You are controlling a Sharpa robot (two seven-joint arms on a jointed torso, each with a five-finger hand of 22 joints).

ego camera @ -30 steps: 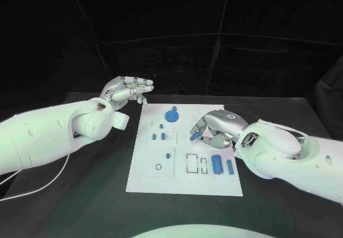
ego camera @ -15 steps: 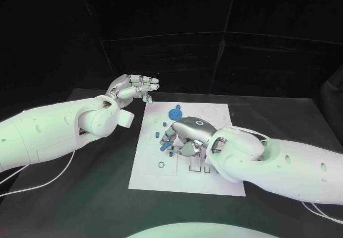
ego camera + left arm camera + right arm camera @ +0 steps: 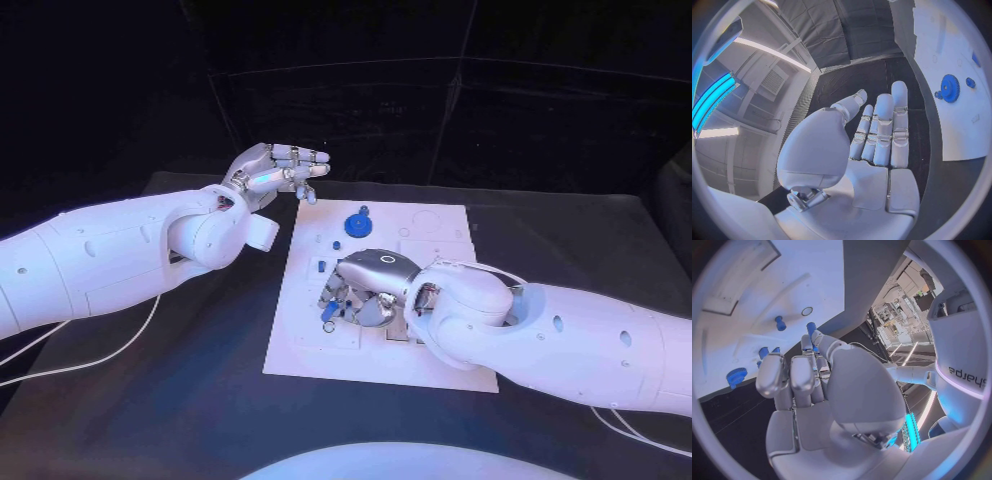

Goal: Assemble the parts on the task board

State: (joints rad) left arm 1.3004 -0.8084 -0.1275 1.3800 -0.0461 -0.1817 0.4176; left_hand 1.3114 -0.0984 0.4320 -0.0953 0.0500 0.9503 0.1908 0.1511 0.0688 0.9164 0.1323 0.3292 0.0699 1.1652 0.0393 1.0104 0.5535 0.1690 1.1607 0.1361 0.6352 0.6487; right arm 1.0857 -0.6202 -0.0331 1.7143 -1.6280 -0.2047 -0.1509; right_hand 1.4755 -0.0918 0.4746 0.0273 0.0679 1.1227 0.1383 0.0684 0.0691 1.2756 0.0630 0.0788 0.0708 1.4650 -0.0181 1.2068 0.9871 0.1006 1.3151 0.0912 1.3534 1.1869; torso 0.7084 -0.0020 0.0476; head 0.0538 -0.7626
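Task board [image 3: 378, 362] sits mid-table on the black table [image 3: 173, 400], long side running away from the robot. Right hand [image 3: 368, 290] is down over the left-middle of the board, back of the hand up, fingers curled downward. It pinches a small blue part [image 3: 330, 310] at its fingertips, low over the board near the left edge; can't tell if the part touches the board. In the right wrist view the fingers [image 3: 792, 377] lie close together, with that part [image 3: 811, 330] at the tips, over the board [image 3: 748, 290]. More blue parts show there: a short peg [image 3: 780, 322] standing on the board, and a ribbed blue piece [image 3: 736, 376] near the board's edge. Left hand [image 3: 274, 172] is raised off the board, beyond its far left corner, over the table. It holds nothing, fingers extended and lying side by side, thumb slightly apart; the left wrist view shows the same flat palm [image 3: 873, 150]. Blue gear [image 3: 358, 226] sits at the far end of the board, left of centre, with a small blue part [image 3: 338, 244] just beside it on the far side. The gear [image 3: 949, 88] also shows in the left wrist view, on the board [image 3: 954, 135], well apart from the left hand.
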